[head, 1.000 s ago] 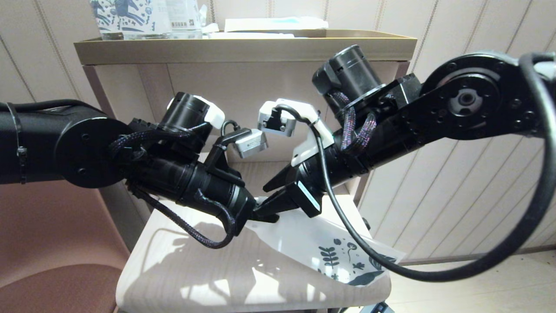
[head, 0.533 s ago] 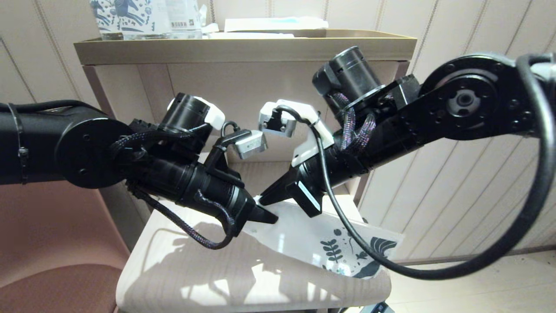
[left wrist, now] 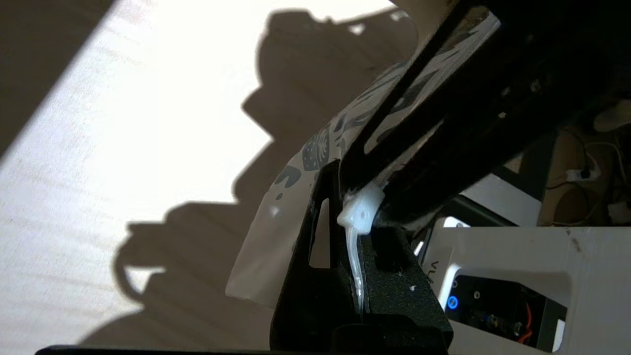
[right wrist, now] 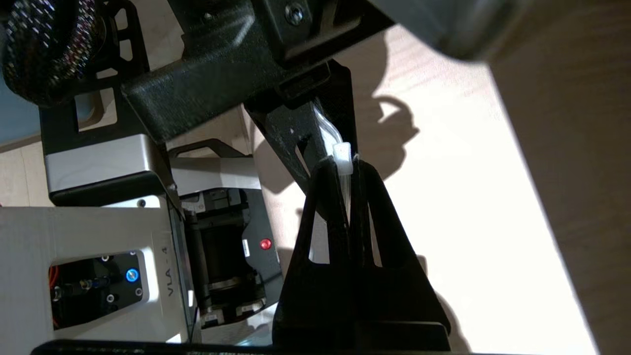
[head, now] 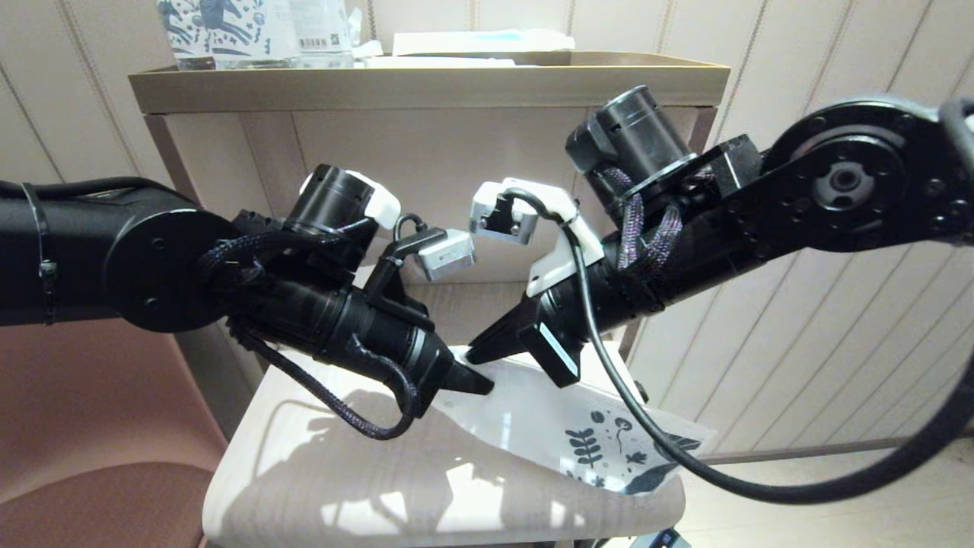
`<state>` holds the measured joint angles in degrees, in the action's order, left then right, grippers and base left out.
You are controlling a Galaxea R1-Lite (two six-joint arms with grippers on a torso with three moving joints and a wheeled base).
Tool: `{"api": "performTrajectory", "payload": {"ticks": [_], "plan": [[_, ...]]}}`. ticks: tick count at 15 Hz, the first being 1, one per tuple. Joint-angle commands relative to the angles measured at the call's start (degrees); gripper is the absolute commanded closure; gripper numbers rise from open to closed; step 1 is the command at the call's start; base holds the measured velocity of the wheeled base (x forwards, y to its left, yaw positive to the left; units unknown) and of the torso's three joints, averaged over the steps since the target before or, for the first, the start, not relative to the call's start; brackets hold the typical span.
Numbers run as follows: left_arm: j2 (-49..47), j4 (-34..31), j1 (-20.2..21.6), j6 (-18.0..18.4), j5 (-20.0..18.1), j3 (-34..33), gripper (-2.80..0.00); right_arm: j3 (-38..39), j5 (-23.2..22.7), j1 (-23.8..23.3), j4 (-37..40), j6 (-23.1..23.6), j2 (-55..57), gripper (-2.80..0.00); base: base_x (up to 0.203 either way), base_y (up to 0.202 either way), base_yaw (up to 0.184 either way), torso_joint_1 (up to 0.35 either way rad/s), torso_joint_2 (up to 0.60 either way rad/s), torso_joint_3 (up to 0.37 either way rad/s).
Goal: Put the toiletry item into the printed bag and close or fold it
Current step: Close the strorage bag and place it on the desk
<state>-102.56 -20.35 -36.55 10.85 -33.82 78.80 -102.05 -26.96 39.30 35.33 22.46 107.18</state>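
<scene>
The printed bag, white with a dark-blue leaf print at its near right end, lies on the pale wooden table, its far left corner lifted. My left gripper is shut on the bag's zip edge, just behind the small white zip slider. My right gripper meets it tip to tip and is shut on the same edge, right at the slider. In the wrist views, the left gripper and right gripper both pinch thin clear plastic. The toiletry item is hidden.
A tan tray shelf stands behind and above the table, holding a horse-patterned blue-and-white package and flat white packets. A reddish-brown chair is at the left. The table's front edge and right corner lie close under the bag's printed end.
My right gripper has shut on the bag's edge at the slider and drawn slightly right. The bag's printed end lifted, then settled. The left gripper has kept its hold.
</scene>
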Motion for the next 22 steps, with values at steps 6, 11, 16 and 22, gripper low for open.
{"api": "performTrajectory", "payload": {"ticks": [6, 11, 16, 22], "plan": [[0.2, -0.2, 0.1, 0.0, -0.1, 0.0, 0.00, 6.4, -0.5, -2.5, 0.2, 0.3, -5.5, 0.00, 0.000, 0.000, 0.000, 0.000, 0.00, 0.000], [1.0, -0.2, 0.1, 0.0, -0.4, -0.1, 0.00, 14.7, -1.1, -5.8, 0.0, 0.3, -11.7, 0.00, 0.000, 0.000, 0.000, 0.000, 0.00, 0.000], [1.2, -0.2, 0.1, 0.0, -0.4, -0.1, 0.00, 24.6, -1.5, -9.8, 0.0, 0.3, -19.0, 0.00, 0.000, 0.000, 0.000, 0.000, 0.00, 0.000], [1.4, -0.3, 0.1, 0.0, -0.4, -0.1, 0.00, 36.3, -3.0, -14.7, -3.6, 0.4, -26.1, 0.00, 0.000, 0.000, 0.000, 0.000, 0.00, 0.000]]}}
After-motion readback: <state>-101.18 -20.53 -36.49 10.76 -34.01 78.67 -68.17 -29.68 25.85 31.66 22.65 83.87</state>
